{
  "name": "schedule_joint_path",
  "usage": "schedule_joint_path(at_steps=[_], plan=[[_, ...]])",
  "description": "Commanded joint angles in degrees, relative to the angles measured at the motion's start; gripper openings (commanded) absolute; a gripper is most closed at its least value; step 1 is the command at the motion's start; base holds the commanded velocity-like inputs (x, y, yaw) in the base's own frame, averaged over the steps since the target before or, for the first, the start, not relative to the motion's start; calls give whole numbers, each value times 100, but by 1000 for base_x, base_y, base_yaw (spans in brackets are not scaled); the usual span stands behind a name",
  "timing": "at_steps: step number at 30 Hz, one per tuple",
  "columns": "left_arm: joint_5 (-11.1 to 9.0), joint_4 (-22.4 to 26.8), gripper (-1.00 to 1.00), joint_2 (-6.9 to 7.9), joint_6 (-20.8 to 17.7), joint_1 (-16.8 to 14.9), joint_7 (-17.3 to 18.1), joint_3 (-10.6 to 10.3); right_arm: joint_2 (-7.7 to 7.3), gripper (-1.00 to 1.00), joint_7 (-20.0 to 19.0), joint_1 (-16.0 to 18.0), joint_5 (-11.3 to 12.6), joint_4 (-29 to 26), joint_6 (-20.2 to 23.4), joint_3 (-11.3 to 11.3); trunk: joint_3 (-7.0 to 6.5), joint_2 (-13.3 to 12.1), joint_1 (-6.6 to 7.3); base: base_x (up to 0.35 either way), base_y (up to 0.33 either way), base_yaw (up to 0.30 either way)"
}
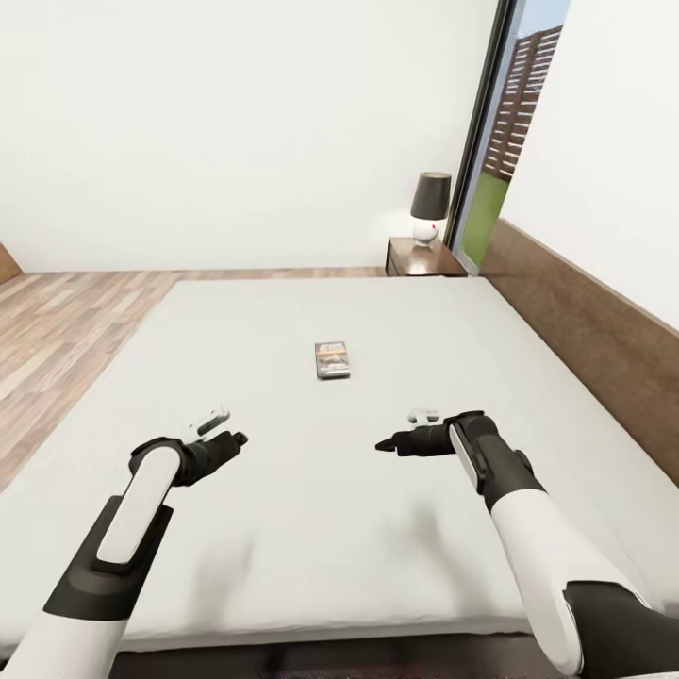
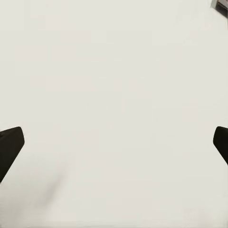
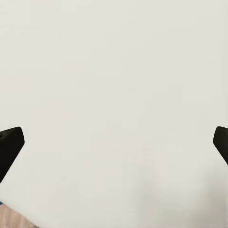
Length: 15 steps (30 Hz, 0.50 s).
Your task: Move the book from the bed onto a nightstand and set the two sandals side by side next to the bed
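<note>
**Both arms held over the bed, book lying ahead between them**

From the head camera, a wide pale mattress of the bed [image 1: 311, 490] takes up most of the scene, with its dark wooden headboard running along the right side. The book [image 1: 332, 359] lies flat near the middle of the mattress, its cover face up with an orange band. It sits farther from the robot than both grippers, roughly midway between them, and touches neither. At the far corner of the bed stands the nightstand [image 1: 422, 256], carrying a lamp [image 1: 429, 207] with a white base and dark shade. Beside it a tall window [image 1: 509, 123] shows a slatted fence and grass. Wood-plank floor [image 1: 66, 321] lies to the left of the bed.

The left gripper [image 1: 231, 440] and right gripper [image 1: 389, 444] hang above the mattress, empty.

The wrist cameras add what the head view cannot: each shows its two dark fingertips [image 2: 9, 147] [image 3: 9, 147] wide apart at opposite edges, with bare mattress between them. In the left wrist view a small dark-edged sliver [image 2: 221, 4] at one corner may be the book, though too little shows to be sure. The right wrist view catches a strip of floor [image 3: 14, 219] at one corner.
</note>
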<state>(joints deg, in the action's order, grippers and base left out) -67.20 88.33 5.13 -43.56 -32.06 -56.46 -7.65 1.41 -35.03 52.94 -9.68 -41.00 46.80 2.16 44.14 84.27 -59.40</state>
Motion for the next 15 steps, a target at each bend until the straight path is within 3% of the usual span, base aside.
schedule_joint_path(at_steps=[1, 15], plan=[[-48, -38, 100, 5, -6, -5, -42, -7, 6, 100, -45, 6, -61, 1, 9, 23, 14, 3, 0, 0, 0, 0], [-22, -197, 100, -36, 37, -2, 39, 8, -13, 100, -12, 13, -27, 6, -30, 23, 138, 3, 0, 0, 0, 0]])
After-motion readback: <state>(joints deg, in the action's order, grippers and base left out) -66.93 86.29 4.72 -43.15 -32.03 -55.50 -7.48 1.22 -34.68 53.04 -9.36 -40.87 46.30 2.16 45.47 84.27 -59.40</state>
